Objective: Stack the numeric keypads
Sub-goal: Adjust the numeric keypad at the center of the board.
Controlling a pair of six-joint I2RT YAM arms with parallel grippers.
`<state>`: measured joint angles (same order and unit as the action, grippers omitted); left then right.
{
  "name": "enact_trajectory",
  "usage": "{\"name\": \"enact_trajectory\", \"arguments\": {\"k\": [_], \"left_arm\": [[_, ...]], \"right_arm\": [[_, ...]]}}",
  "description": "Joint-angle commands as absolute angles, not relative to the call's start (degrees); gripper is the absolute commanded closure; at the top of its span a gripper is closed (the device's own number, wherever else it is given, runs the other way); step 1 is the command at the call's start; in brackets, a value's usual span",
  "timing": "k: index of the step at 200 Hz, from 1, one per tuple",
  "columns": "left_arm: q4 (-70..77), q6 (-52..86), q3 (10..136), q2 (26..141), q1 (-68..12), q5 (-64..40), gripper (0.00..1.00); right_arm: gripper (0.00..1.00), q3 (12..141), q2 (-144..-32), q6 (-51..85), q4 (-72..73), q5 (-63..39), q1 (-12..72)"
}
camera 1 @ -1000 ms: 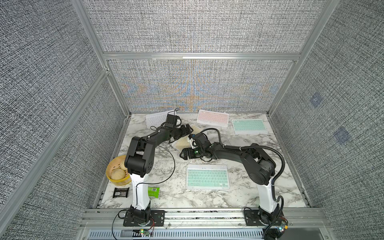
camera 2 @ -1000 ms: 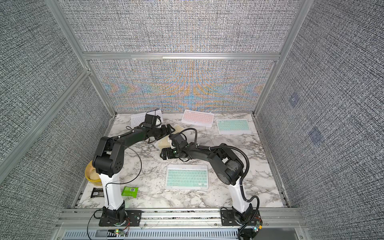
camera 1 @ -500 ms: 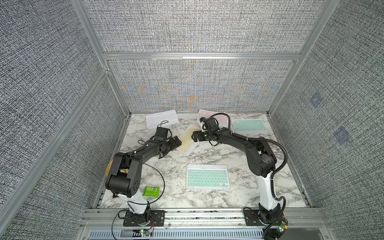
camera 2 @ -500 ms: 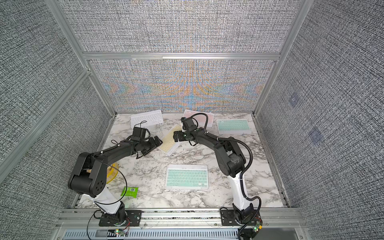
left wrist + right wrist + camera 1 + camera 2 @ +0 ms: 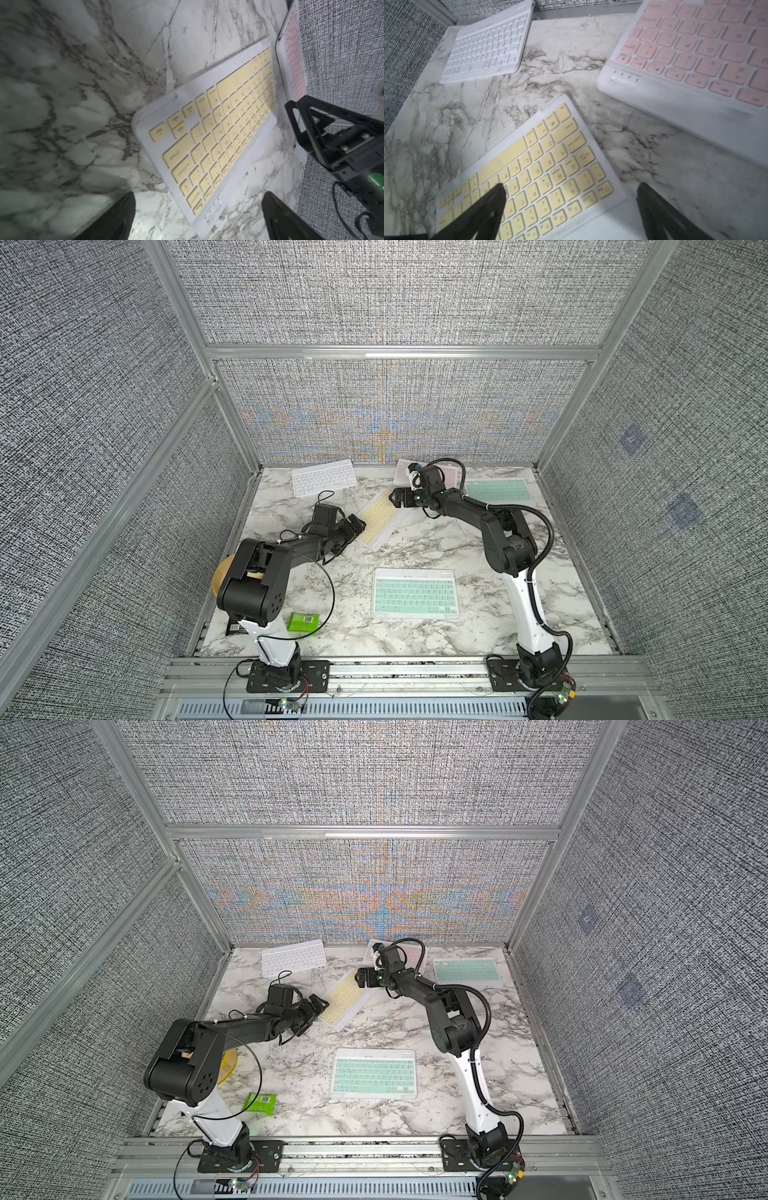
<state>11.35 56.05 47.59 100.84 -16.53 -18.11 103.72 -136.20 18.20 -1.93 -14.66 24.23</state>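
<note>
The pale yellow keypad (image 5: 377, 519) lies slantwise mid-table. My left gripper (image 5: 356, 526) stands open at its near-left end; in the left wrist view one corner of the keypad (image 5: 207, 145) reaches between the spread fingers (image 5: 116, 218). My right gripper (image 5: 395, 498) hangs open over its far end, one finger above the keys (image 5: 483, 212), holding nothing. A white keypad (image 5: 323, 477) lies at the back left. A pink one (image 5: 451, 472), back centre, is partly hidden by the right arm. One mint keypad (image 5: 496, 490) sits back right, another (image 5: 415, 592) front centre.
A round yellow basket (image 5: 228, 1067) sits at the left edge, mostly hidden under the left arm. A small green packet (image 5: 304, 622) and a dark packet (image 5: 235, 628) lie at the front left. Grey walls close in on the marble table (image 5: 478, 622) on three sides.
My left gripper has drawn back from further back to the yellow keypad's near end. My right gripper has swung from mid-table toward the back, over its far end. Both stay open.
</note>
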Motion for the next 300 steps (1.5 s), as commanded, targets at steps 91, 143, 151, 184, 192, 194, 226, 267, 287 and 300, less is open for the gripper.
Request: {"name": "enact_trajectory", "arguments": {"k": [91, 143, 151, 184, 192, 194, 226, 267, 287, 300], "left_arm": [[-0.77, 52.88, 57.44, 108.57, -16.86, -13.81, 0.04], [1.46, 51.31, 57.05, 109.42, -17.48, -18.82, 0.04], [2.23, 51.2, 56.55, 109.42, -17.88, -20.38, 0.04], [3.88, 49.34, 56.27, 110.26, -20.77, -25.01, 0.05], [3.88, 49.03, 55.89, 109.84, -20.83, -24.81, 0.05], [3.8, 48.93, 55.79, 109.68, -20.79, -24.86, 0.05], [-3.84, 43.78, 54.88, 104.33, -19.52, -17.57, 0.05], [-9.84, 39.65, 54.72, 101.45, -18.46, -14.35, 0.04], [-8.51, 39.88, 54.61, 103.12, -18.46, -16.82, 0.04], [-6.7, 40.49, 54.5, 104.03, -18.48, -18.23, 0.04]], "right_arm": [[0.01, 101.65, -137.38, 26.35, -11.85, -27.87, 27.7], [0.01, 79.78, -125.92, 33.88, -0.72, -26.69, 29.93], [0.01, 76.74, -124.04, 34.98, 0.92, -26.12, 29.88], [0.01, 66.61, -118.57, 37.68, 4.68, -24.58, 29.93], [0.01, 64.99, -117.6, 37.78, 4.6, -23.38, 29.82], [0.01, 64.68, -117.36, 37.72, 4.47, -22.96, 29.82], [0.01, 62.59, -114.14, 37.22, 1.82, -19.06, 28.22], [0.01, 65.69, -114.33, 36.12, -3.46, -14.97, 27.51], [0.01, 66.01, -115.23, 36.74, -2.96, -15.63, 27.6], [0.01, 66.01, -115.71, 37.12, -2.75, -16.06, 27.8]]}}
